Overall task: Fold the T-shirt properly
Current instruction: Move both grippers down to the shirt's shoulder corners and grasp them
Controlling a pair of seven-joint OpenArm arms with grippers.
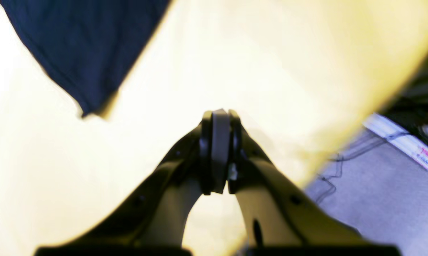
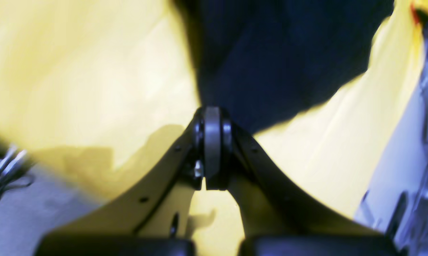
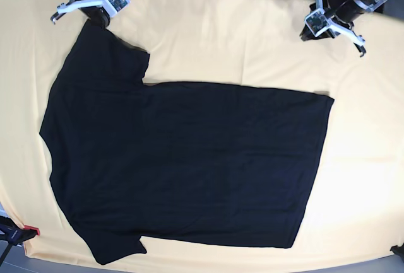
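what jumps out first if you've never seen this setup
The big black T-shirt spread flat, plain side up, fills most of the cream-yellow table cloth in the base view. Two arms sit at the far edge: the right gripper shut over the tip of a sleeve at that view's top left, and the left gripper shut and empty over bare cloth at top right, apart from the shirt's near corner.
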